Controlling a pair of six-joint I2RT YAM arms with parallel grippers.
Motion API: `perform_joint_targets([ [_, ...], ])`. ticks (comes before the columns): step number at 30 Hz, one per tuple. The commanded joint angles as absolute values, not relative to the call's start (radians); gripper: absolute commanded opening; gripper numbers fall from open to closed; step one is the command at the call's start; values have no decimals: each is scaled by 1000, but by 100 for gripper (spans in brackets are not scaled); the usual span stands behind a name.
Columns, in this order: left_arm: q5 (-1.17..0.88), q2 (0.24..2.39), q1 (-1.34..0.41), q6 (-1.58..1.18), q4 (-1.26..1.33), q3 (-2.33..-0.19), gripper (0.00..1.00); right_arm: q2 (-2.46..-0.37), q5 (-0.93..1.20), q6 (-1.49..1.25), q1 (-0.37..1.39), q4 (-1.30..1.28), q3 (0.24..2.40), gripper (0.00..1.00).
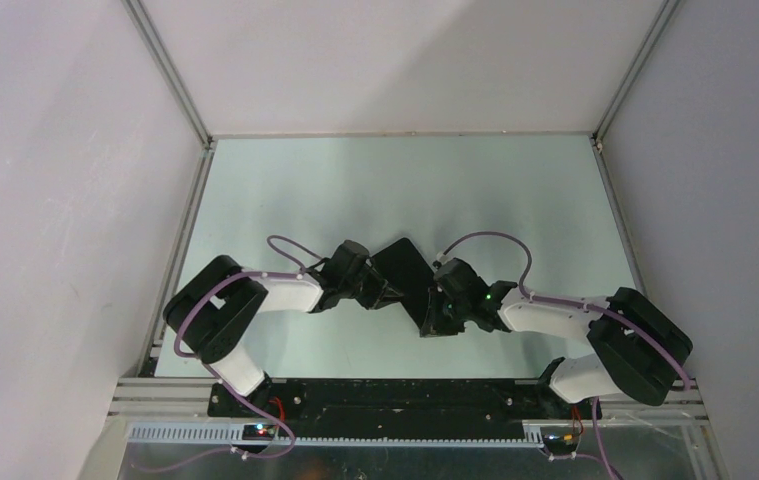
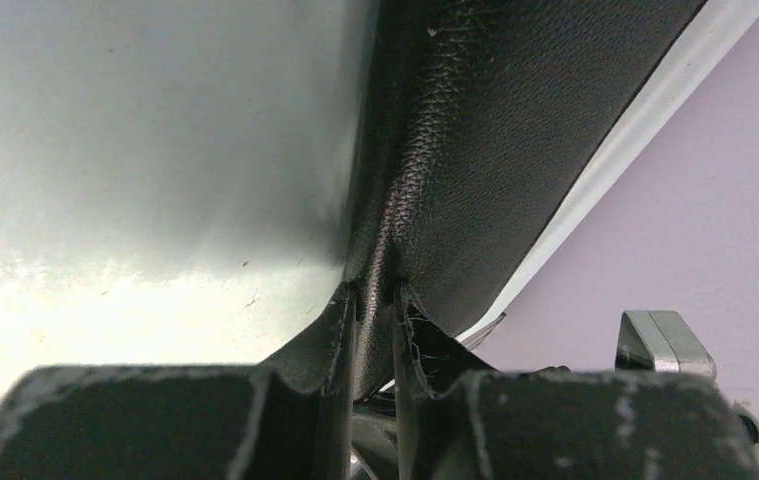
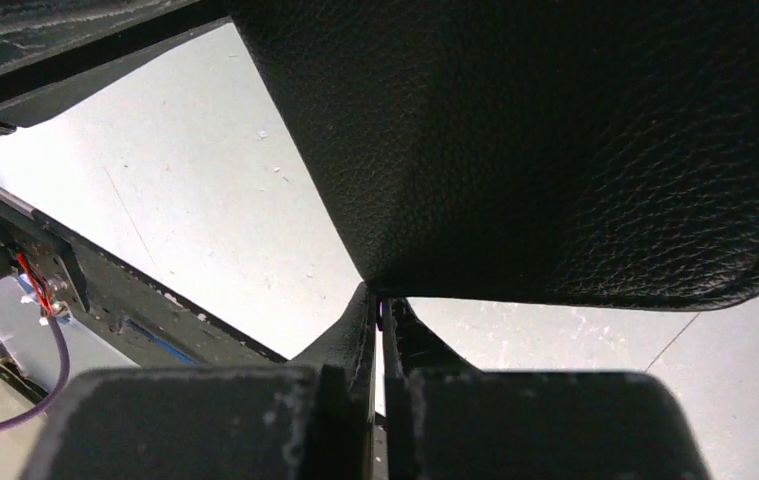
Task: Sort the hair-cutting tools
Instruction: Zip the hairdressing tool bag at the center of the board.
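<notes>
The case is black with a fine pebbled leather grain. The surface is pale mint green, flecked with small specks. Both the left pincer and right pincer are black, scuffed whitish at the edges. The cables are purple, the walls pale lilac-grey

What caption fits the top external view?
Left gripper and right gripper each pinch an edge of the black case, holding it between them over the pale table.
</notes>
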State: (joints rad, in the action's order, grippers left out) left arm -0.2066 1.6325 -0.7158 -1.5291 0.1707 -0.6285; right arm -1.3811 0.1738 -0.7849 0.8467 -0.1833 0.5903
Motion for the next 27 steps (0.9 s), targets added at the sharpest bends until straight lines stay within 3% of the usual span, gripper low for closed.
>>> perform_joint_targets([
  [1,-154,1660,-712,-1510,150,-658,9,-1356,170,-782,839,-213,588,0],
  [6,-118,1671,-659,-1434,58,-667,0,-1289,207,-745,812,-350,589,0],
  [15,-61,1666,-569,-1295,-79,-717,0,-1286,201,-646,801,-517,589,0],
  [21,-72,1695,-550,-1212,-121,-792,0,-1323,190,-626,825,-488,590,0],
  [24,-74,1660,-548,-1177,-128,-791,16,-1330,191,-613,835,-452,614,0],
  [27,-79,1586,-548,-1181,-114,-747,44,-1351,209,-607,847,-407,661,0],
])
